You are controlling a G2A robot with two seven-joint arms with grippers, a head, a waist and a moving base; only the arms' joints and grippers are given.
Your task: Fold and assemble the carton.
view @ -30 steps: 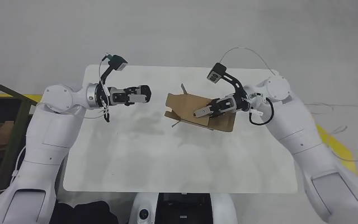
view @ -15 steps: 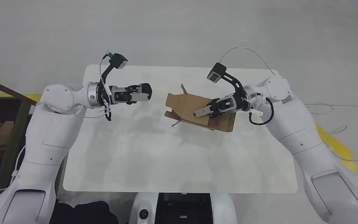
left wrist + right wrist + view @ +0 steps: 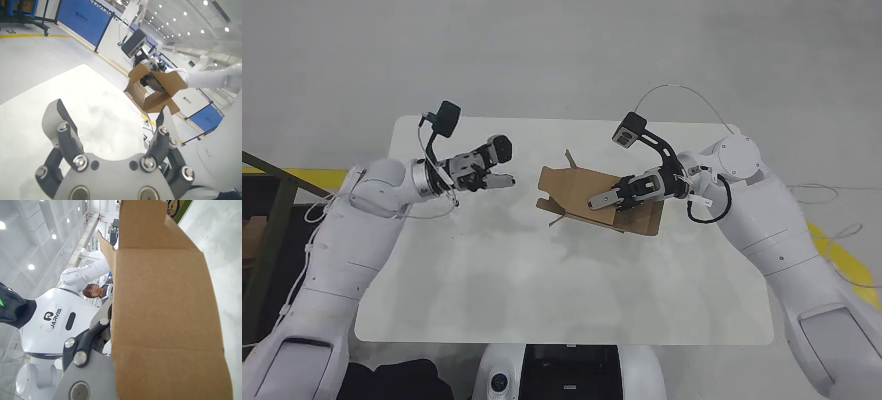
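Brown carton (image 3: 564, 184), partly opened with loose flaps, toward 1 o'clock held in the air above the white table (image 3: 542, 290). Clamped on one wall by the fingers of the right gripper (image 3: 597, 201). Toward 10 o'clock, left gripper (image 3: 508, 166) above the table, fingers apart, well apart from the carton.

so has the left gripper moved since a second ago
Yes, slightly. In the top view the left gripper has turned. Its gap to the carton is about unchanged.
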